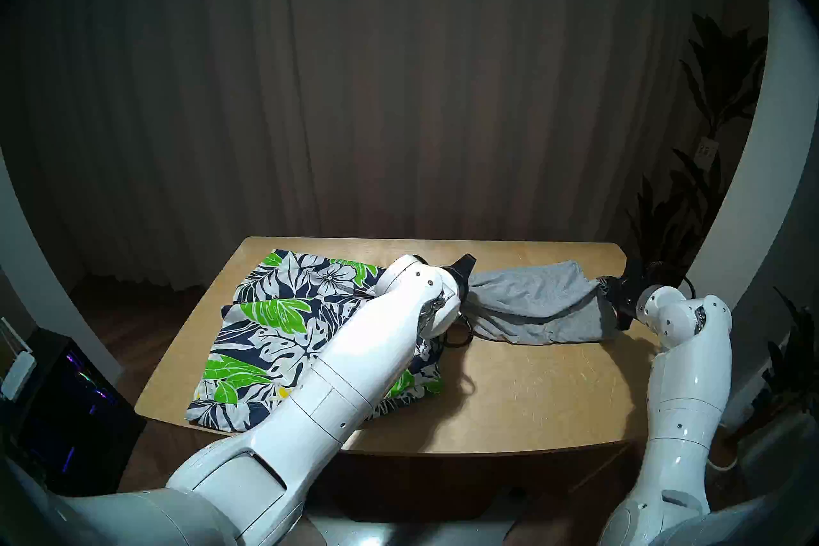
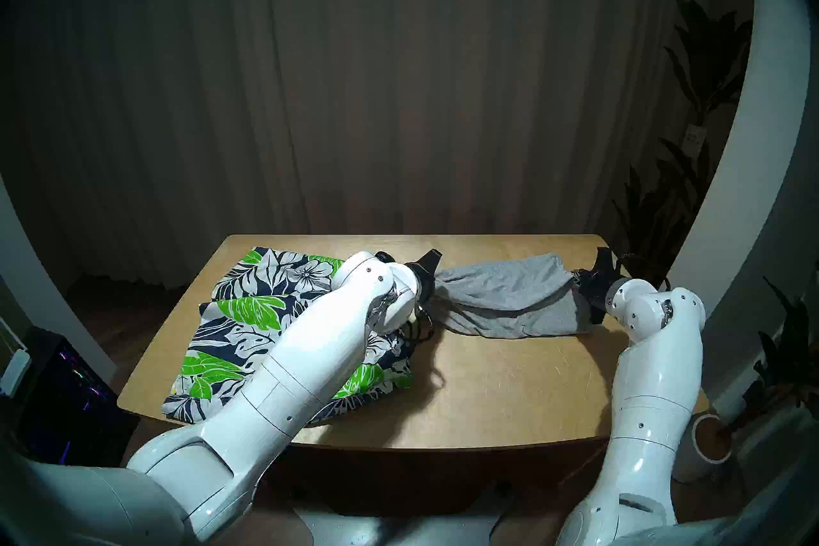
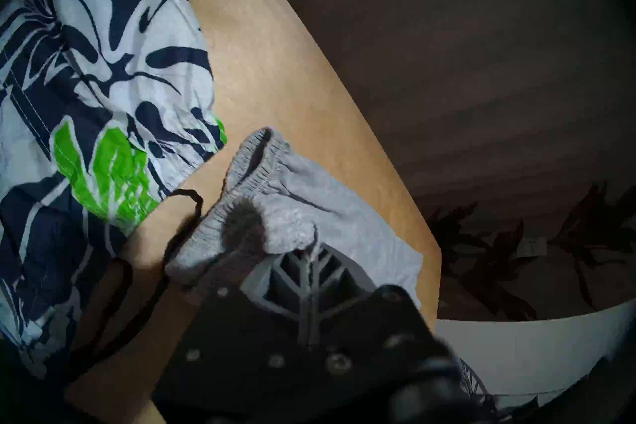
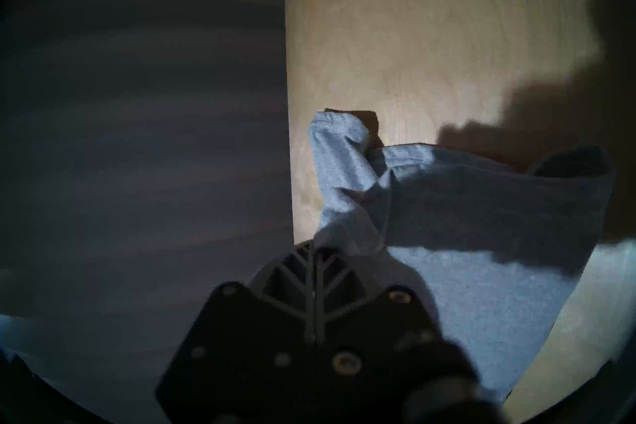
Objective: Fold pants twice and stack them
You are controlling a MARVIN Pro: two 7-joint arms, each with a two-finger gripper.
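Both my hands, left hand (image 3: 309, 241) and right hand (image 4: 347, 241), are clamped on the grey shorts (image 1: 532, 306), stretching them flat for folding. The floral shorts (image 1: 274, 332) wait at the desk's (image 1: 532, 399) left.

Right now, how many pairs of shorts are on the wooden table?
2. The navy floral-print shorts lie spread on the table's left half, partly under the left arm. The plain heather-grey shorts hang stretched between both grippers over the right half. None seems hidden.

Left arm (image 1: 337, 359) hides floral shorts (image 1: 266, 323) middle; drawstring (image 3: 182, 227) blurred.
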